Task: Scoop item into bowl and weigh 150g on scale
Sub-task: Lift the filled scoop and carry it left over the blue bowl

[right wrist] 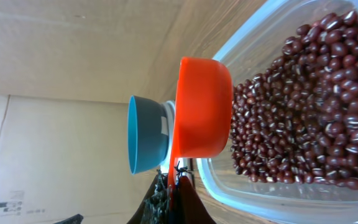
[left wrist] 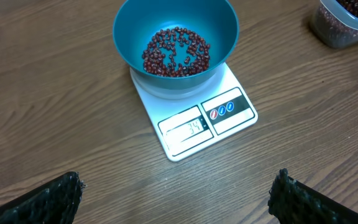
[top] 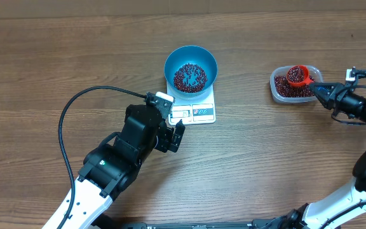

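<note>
- Scale [top: 199, 112]: top hidden under bowl [top: 190, 69]; display end points toward the spread, empty left hand [top: 176, 136].
- Scoop [top: 297, 76]: handle buried in clamped right hand [top: 319, 88].

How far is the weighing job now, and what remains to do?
Done: some beans lie in the bowl on the scale, whose display seems to read 34. In hand: right fingers hold the orange scoop at the tub. Remaining: more scoops until 150.

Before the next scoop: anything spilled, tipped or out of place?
Nothing stands out. The beans are inside the bowl, which sits upright on the scale. The tub, with the scoop over it, is upright. No stray beans show on the table.
</note>
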Tool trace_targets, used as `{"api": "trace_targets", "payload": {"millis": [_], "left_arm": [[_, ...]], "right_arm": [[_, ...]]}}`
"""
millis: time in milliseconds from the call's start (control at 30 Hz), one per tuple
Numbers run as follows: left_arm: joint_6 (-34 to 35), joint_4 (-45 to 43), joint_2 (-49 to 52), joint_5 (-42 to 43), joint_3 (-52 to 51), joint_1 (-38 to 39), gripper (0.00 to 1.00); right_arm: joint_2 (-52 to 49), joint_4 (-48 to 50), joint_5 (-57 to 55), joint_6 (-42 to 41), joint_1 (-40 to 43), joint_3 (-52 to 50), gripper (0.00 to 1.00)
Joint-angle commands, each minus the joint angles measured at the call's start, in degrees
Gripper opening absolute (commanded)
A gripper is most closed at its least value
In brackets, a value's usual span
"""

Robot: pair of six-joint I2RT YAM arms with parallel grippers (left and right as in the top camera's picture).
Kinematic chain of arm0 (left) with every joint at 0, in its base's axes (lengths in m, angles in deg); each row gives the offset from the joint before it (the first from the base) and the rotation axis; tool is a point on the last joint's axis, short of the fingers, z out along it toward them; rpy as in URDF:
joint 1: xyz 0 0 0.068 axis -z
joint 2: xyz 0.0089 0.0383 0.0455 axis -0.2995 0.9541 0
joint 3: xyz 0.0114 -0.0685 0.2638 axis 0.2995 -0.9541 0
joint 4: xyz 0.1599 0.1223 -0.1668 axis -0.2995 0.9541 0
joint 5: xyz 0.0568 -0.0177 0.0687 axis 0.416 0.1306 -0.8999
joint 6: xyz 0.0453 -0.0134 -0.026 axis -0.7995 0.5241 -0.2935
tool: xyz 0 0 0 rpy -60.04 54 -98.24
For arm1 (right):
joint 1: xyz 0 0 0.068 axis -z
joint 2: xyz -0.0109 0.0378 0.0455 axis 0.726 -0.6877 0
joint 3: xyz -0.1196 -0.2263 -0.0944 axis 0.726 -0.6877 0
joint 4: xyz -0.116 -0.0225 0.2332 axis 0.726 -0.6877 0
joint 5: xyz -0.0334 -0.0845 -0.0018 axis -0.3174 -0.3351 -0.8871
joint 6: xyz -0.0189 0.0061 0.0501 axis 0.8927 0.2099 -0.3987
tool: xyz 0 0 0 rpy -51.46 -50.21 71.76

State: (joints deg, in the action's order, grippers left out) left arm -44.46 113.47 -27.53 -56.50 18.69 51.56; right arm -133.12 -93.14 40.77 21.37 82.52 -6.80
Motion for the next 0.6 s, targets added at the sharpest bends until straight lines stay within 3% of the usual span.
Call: {"api": "trace_targets", "payload": {"millis": [0, 567], "left_arm": [[-0.83, -0.37, -0.94, -0.57, -0.17, 0.11, 1.0], [-0.83, -1.25, -0.94, -0.57, -0.17, 0.13, 1.0]], "right_arm": [[-0.83, -0.04, 4.11, 0.55, 0.11, -0.39, 0.04], [-0.79, -1.79, 11.76, 0.48, 0.0, -0.39, 0.04]]}}
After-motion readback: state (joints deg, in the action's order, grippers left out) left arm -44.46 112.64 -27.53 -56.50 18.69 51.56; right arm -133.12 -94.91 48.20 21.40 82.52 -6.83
